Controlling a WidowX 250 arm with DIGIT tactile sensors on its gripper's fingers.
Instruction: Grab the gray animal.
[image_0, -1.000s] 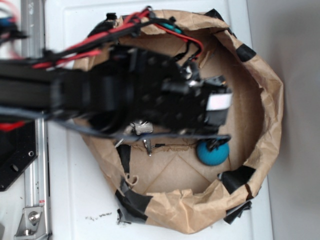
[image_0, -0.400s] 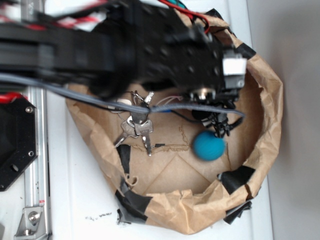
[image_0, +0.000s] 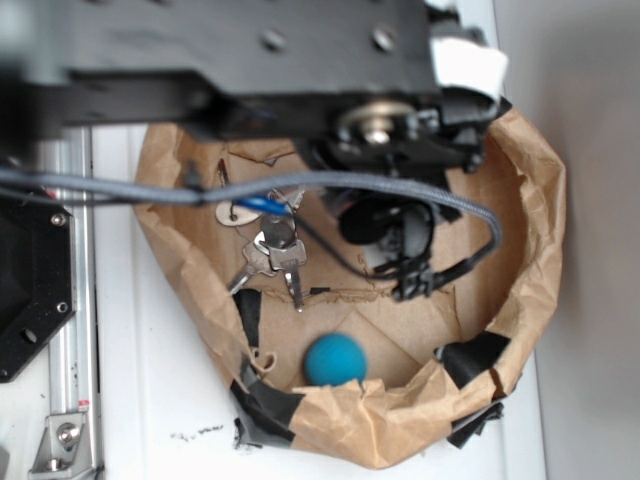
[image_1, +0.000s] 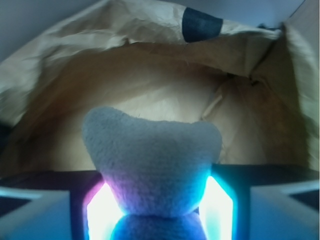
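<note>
In the wrist view the gray animal (image_1: 152, 155), a soft gray plush, fills the gap between my two glowing fingers (image_1: 102, 210). My gripper (image_1: 157, 200) is shut on it, squeezing it from both sides. From the exterior view the gripper (image_0: 405, 255) hangs inside the brown paper bowl (image_0: 535, 210), right of centre. There the plush is mostly hidden under the dark arm and cables.
A teal ball (image_0: 335, 358) lies near the bowl's lower rim. A bunch of silver keys (image_0: 270, 250) lies left of the gripper. A gray cable (image_0: 300, 182) crosses the bowl. The paper walls (image_1: 150, 30) rise close around, patched with black tape (image_0: 475, 355).
The arm has swung toward the top of the frame and looms larger. The teal ball rolled from beside the gripper down to the lower rim. The keys are uncovered.
</note>
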